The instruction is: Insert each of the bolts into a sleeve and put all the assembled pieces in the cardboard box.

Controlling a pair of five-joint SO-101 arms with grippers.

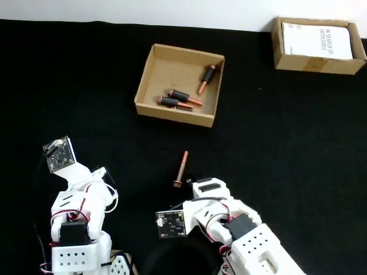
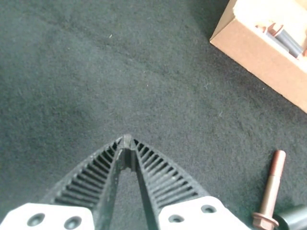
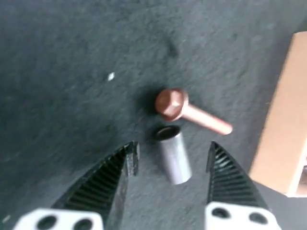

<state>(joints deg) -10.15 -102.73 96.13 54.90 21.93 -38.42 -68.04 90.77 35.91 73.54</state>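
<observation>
**Last sleeve sits between open fingers, loose bolt beside it**

The sleeve [image 3: 173, 155] lies on the black mat [image 1: 287, 149], with its open mouth turned toward the head of the bolt [image 3: 192, 112]. The two are just beside each other; contact cannot be confirmed. The bolt lies flat. In the high view it is at frame centre, below the cardboard box [image 1: 172, 112], head end toward the lower edge. Three assembled pieces [image 1: 179, 95] are in the box, upper centre.

The right gripper [image 3: 172, 147] has its fingers spread apart on either side of the sleeve, with nothing clamped. The left gripper [image 2: 126, 143] has its fingers pressed together and empty over bare mat, with the bolt near.

Step in hand, as judged: sleeve pickup.
- The fingers should be centred on the sleeve's mid-body before closing, since a smooth round part is likely to roll or squirt out of an off-centre grip.
- Both bore ends should be left free.
- The bolt head by the sleeve's mouth should not be nudged.
- The left fingers need not be opened for this. A grip near the bolt head would leave the shaft free for insertion.

View differences:
- Right wrist view: the sleeve's bore and its alignment with the fingers are given. In the high view that spot is covered by the right arm's front end.
- High view: the box count and overall layout are given.
- Left wrist view: the bolt's full length is shown, plus a box corner with copper ends inside.
</observation>
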